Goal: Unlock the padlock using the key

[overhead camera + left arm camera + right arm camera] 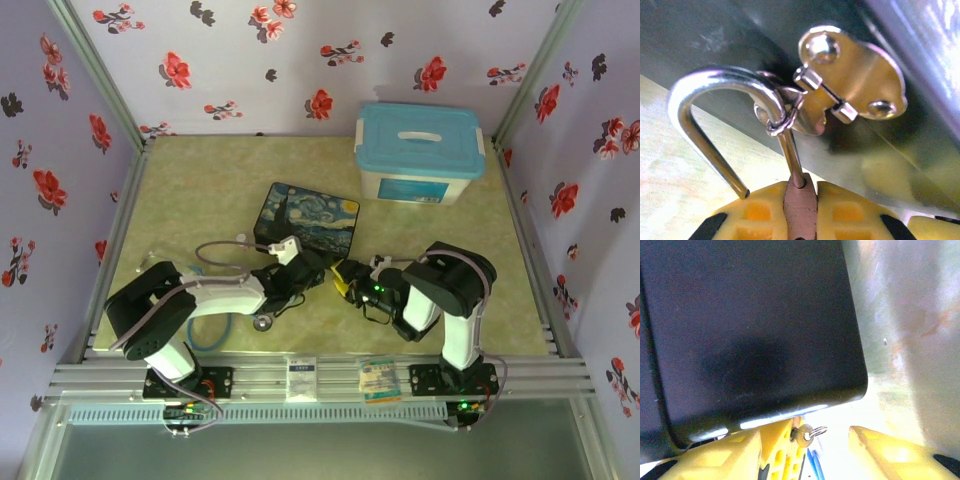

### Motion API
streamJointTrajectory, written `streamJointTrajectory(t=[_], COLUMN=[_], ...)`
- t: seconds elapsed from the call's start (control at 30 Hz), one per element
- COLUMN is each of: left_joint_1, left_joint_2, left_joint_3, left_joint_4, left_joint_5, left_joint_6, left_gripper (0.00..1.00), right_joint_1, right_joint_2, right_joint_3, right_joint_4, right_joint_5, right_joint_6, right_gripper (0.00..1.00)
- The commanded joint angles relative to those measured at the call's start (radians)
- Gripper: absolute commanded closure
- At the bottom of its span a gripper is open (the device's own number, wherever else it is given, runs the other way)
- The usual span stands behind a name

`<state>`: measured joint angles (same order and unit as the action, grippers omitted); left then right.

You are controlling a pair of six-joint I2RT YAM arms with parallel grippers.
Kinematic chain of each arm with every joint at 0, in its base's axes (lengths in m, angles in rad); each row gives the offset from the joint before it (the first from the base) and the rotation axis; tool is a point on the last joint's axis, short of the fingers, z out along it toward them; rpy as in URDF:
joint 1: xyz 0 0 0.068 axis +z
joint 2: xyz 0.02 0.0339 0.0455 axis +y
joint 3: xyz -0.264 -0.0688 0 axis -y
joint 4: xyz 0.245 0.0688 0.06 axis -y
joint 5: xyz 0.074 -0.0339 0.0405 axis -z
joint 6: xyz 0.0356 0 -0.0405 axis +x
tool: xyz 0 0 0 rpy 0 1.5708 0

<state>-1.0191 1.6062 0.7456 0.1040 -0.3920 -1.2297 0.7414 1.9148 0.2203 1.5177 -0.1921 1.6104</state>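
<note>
- Because the padlock [801, 210] is tiny, light, rigid metal, smooth enough to twist or slip, its flat brass body is the best place to hold it. The left gripper [800, 227] is pressed together on that body, which sits edge-on between the yellow fingers [755, 212].
- Its thin silver shackle [715, 82] passes through the brass hasp [850, 75] of the dark blue painted tin [308, 218], at the tin's near side in mid-table. One leg enters the body and the other ends bare above a finger, so the lock looks already freed, though I cannot be sure.
- The key [804, 436], very small and grey with a wire ring, sits by the left gripper's fingers, between the right gripper's jaws, which stand spread and pinch nothing. I cannot tell if it sits in the lock. It is stiff but slippery, so take it by the head.
- The tin's wall crowds both grippers. The stethoscope [262, 322] lies near the left arm, and the blue-lidded plastic box [420, 150] stands well apart.
</note>
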Motion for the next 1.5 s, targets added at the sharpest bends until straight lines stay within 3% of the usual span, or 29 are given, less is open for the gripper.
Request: streamJointTrajectory(t=[0.0,0.1,0.23,0.43,0.53,0.67,0.9,0.97,1.07,1.17,1.27,1.47], left_joint_1=[-0.01,-0.01,-0.012,-0.007,-0.007,0.004,0.006,0.006,0.008,0.008,0.004,-0.021], left_joint_2=[-0.032,-0.037,-0.049,-0.067,-0.08,-0.102,-0.063,-0.067,-0.077,-0.078,-0.092,-0.142], left_joint_3=[0.006,-0.017,-0.148,-0.203,-0.205,-0.281,-0.28,-0.271,-0.266,-0.334,-0.295,-0.206], left_joint_4=[-0.214,-0.156,0.133,0.26,0.197,0.161,0.122,0.086,0.023,0.164,0.086,-0.147], left_joint_5=[0.051,0.052,0.052,0.058,0.076,0.082,0.109,0.102,0.084,0.089,0.074,-0.019], left_joint_6=[0.113,0.089,0.007,-0.044,-0.056,-0.119,-0.105,-0.093,-0.097,-0.14,-0.134,-0.091], left_gripper=[1.0,1.0,1.0,1.0,1.0,0.89,0.89,0.95,0.84,0.86,0.62,0.64], right_joint_1=[-0.057,-0.06,-0.062,-0.062,-0.062,-0.062,-0.062,-0.06,-0.06,-0.06,-0.06,-0.059], right_joint_2=[0.053,0.05,0.037,0.041,0.04,0.035,0.046,0.044,0.034,0.028,0.032,0.044], right_joint_3=[0.019,0.022,0.03,0.035,0.025,0.021,0.031,0.03,0.027,0.03,0.036,0.038], right_joint_4=[-0.132,-0.132,-0.131,-0.132,-0.132,-0.131,-0.133,-0.131,-0.132,-0.132,-0.132,-0.132], right_joint_5=[0.118,0.127,0.122,0.11,0.112,0.117,0.103,0.1,0.1,0.1,0.097,0.092], right_joint_6=[-0.017,-0.018,-0.021,-0.024,-0.026,-0.029,-0.023,-0.024,-0.027,-0.032,-0.033,-0.031], right_gripper=[0.51,0.51,0.51,0.51,0.51,0.51,0.51,0.52,0.52,0.52,0.52,0.52])
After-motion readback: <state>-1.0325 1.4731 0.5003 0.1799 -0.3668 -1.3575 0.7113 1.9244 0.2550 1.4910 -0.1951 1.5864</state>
